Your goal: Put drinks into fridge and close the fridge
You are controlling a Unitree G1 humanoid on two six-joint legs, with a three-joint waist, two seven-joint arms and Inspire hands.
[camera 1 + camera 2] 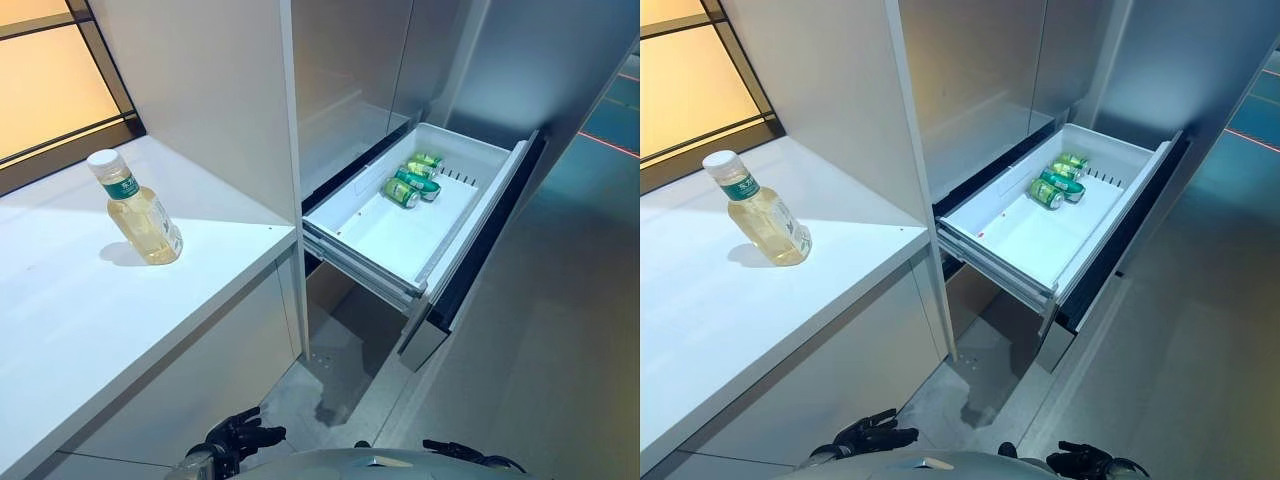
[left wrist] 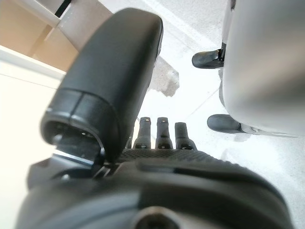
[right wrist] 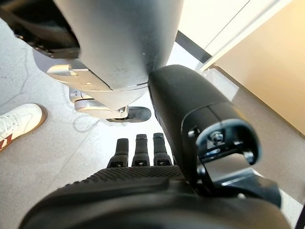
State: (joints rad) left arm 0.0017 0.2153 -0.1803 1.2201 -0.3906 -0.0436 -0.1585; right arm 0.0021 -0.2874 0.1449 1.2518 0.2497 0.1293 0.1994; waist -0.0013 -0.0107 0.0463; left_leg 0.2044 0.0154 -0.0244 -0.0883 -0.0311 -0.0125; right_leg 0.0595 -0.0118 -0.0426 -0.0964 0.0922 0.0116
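A clear bottle of pale yellow drink with a white cap stands upright on the white counter at the left. To its right the fridge's white drawer is pulled out; four green cans lie at its far end. My left hand hangs low by the floor, fingers relaxed and holding nothing. My right hand hangs low at the bottom right, also relaxed and holding nothing. Both are far from the bottle and the drawer.
A tall white cabinet panel rises between the counter and the fridge. The drawer's dark front juts out over the grey floor. A person's white shoe shows on the floor in the right wrist view.
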